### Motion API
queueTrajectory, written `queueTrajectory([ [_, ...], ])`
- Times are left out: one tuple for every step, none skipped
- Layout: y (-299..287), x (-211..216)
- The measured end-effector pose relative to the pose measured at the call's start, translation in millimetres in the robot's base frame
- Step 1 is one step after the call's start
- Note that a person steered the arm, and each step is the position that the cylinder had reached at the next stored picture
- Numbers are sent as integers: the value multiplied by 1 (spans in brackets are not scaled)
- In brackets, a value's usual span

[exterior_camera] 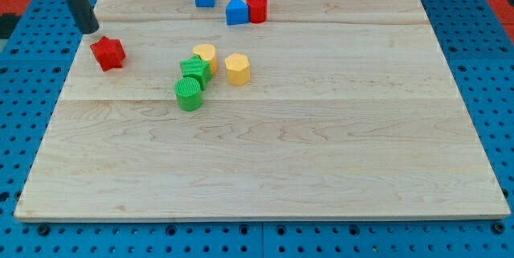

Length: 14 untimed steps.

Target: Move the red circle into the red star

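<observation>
My tip (90, 29), a bare rod gripping nothing, stood just up-left of the red star (108, 53). The red circle (257, 8) lay well apart toward the view's top, touching the blue block (236, 11)
</observation>
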State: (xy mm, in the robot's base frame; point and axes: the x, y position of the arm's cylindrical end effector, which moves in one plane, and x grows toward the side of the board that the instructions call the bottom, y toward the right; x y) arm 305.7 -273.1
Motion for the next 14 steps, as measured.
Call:
queueTrajectory([
  [52, 21],
  [66, 25],
  [37, 55],
  [128, 30],
  [208, 21],
  [292, -8],
  [333, -81],
  [282, -109],
  [258, -89],
  [315, -71],
  [323, -41],
  [335, -37],
  [230, -14],
  [123, 4],
])
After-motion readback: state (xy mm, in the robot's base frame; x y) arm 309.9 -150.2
